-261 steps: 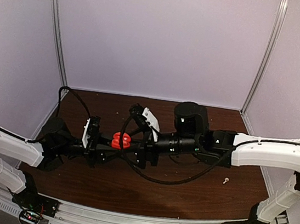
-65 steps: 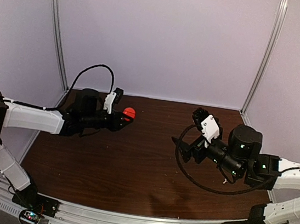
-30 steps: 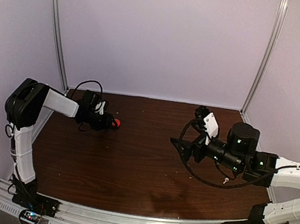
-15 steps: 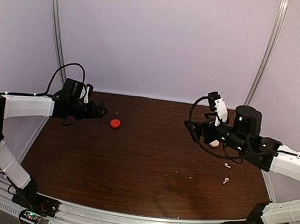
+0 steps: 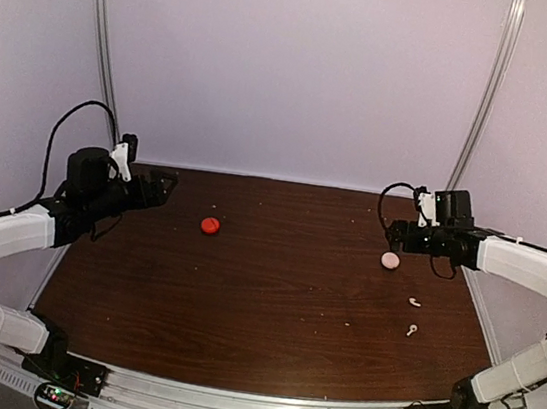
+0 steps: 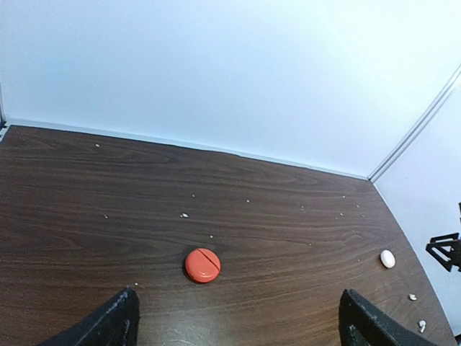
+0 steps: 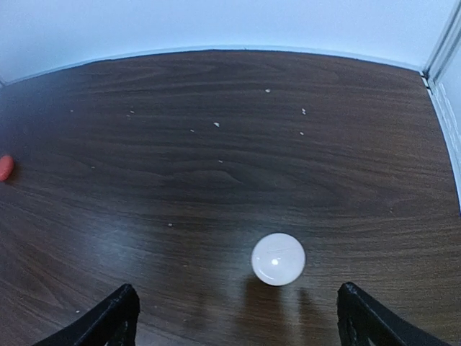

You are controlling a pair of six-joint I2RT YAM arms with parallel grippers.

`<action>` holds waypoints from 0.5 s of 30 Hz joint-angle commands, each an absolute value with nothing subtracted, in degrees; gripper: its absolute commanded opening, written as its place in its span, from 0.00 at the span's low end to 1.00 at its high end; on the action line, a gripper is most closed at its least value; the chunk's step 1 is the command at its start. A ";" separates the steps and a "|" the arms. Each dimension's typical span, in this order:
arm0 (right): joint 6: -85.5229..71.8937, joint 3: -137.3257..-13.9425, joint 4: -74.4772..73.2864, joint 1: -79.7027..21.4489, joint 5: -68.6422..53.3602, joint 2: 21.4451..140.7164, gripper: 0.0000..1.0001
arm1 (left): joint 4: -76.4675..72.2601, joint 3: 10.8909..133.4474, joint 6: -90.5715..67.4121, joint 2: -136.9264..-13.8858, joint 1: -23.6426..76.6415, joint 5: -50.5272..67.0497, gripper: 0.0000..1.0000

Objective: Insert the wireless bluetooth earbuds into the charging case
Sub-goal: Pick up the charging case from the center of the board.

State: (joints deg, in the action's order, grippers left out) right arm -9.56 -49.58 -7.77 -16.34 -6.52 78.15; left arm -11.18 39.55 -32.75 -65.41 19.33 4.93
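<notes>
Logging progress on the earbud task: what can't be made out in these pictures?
1. Red case, left wrist view: its shut top hides any contents.
2. White case, right wrist view: too blurred to show a seam.
3. Earbuds, top view: too small to tell their orientation.
4. Red case, right wrist view: cut off by the left edge.

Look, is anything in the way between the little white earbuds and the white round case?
Nothing visible. Only bare table lies between the white earbuds and the white case. The case looks closed.
</notes>
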 commanded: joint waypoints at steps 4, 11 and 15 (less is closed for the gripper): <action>-9.59 -54.36 -9.90 -10.84 -9.05 88.58 0.94 | -19.42 36.56 -30.37 -64.18 19.84 9.97 0.98; -6.17 -56.28 -10.49 -10.77 -8.45 96.48 0.91 | -22.53 34.05 -28.97 -64.01 20.55 13.37 0.98; -6.17 -56.25 -10.03 -10.79 -9.06 99.06 0.90 | -23.54 33.23 -29.18 -64.06 20.65 14.34 0.98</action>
State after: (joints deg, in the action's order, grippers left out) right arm -7.25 -55.13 -9.93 -10.98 -8.38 97.34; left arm -18.50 34.02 -30.28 -64.84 20.36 11.92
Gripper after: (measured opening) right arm 0.910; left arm 0.976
